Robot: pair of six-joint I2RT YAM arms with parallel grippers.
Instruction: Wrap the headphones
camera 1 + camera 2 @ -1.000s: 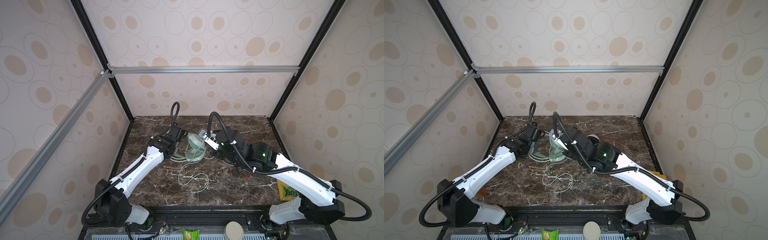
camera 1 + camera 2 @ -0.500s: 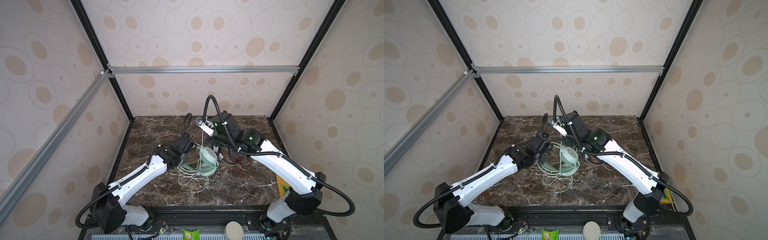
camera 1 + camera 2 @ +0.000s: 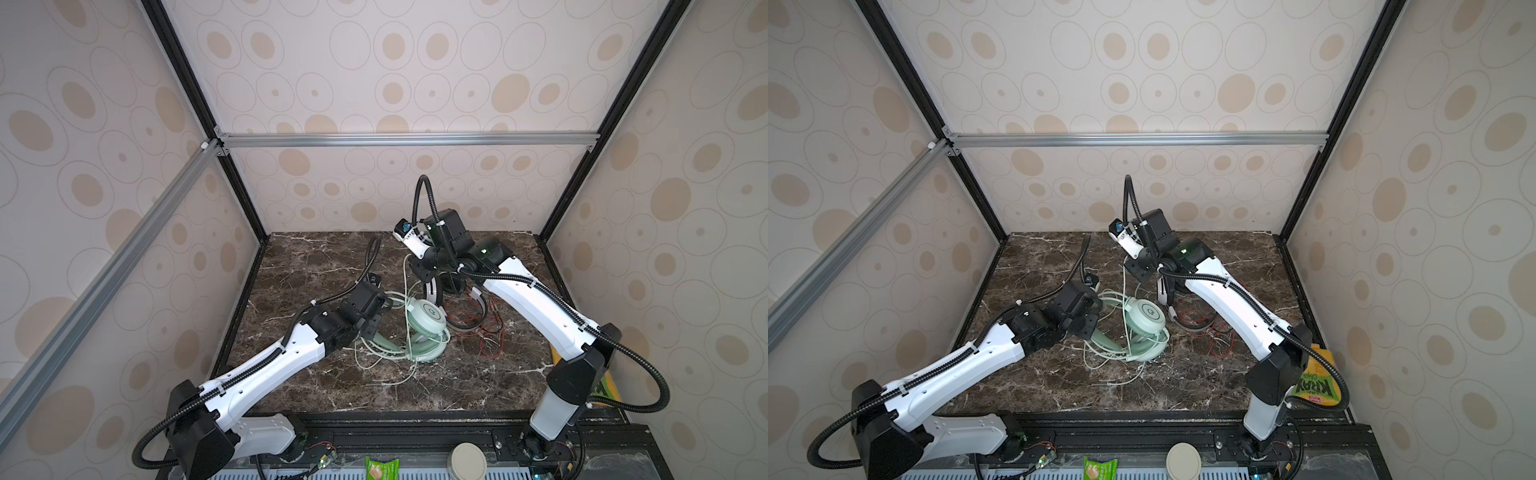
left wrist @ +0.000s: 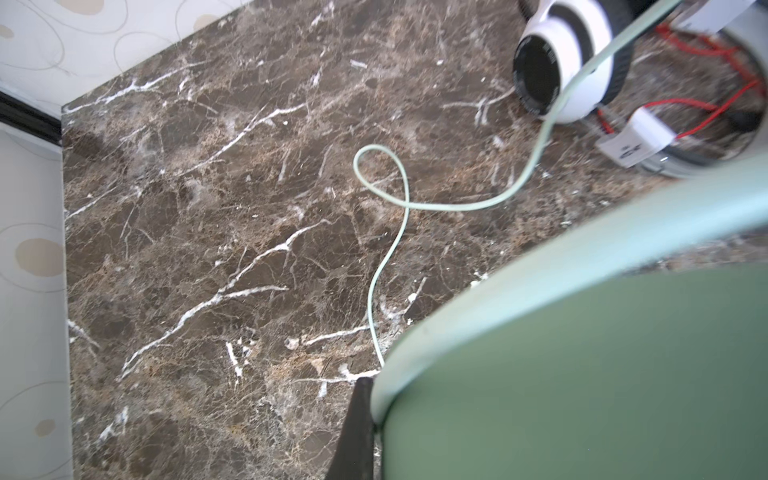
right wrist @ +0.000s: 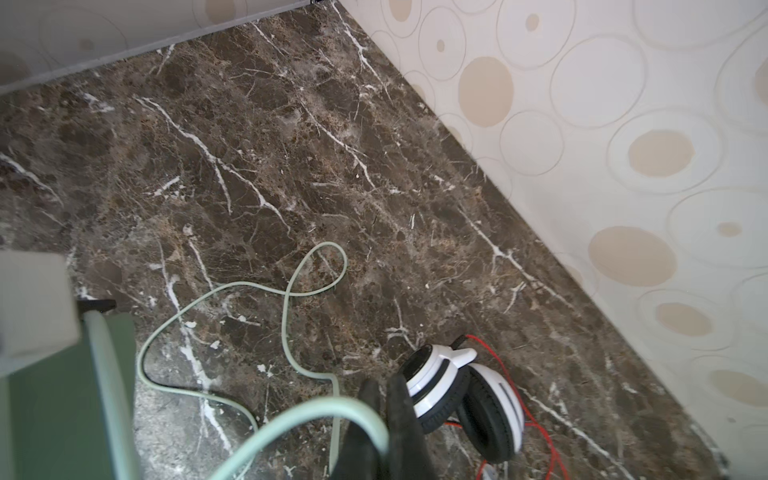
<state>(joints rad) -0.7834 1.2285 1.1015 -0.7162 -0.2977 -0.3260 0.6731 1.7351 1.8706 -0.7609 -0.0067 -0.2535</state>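
Now the left gripper [image 3: 374, 326] clamps the mint-green over-ear headset [image 3: 428, 318] by its headband [image 4: 582, 257], mid-table; the right gripper [image 5: 386, 409] pinches its pale green cable [image 5: 286, 299]. Slack loops on the marble tabletop [image 3: 316, 266] could snag the white black-padded headset [image 5: 457, 386] nearby, tangling its thin red cable [image 3: 490, 332].

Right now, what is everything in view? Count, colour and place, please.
tabletop: one, dark brown marble, floor of the cell
mint-green headphones: one, mint green, middle of the tabletop
pale green cable: one, pale green, loose loops around them
white headphones: one, white with black earpads, just right of the green pair
red cable: one, red, tangled beside the white headphones
snack pouch: one, yellow and green, right edge
green packet: one, green, front rail
round cap: one, off-white, front rail
left gripper: one, black, shut on the mint-green headphones' headband
right gripper: one, black, shut on the pale green cable
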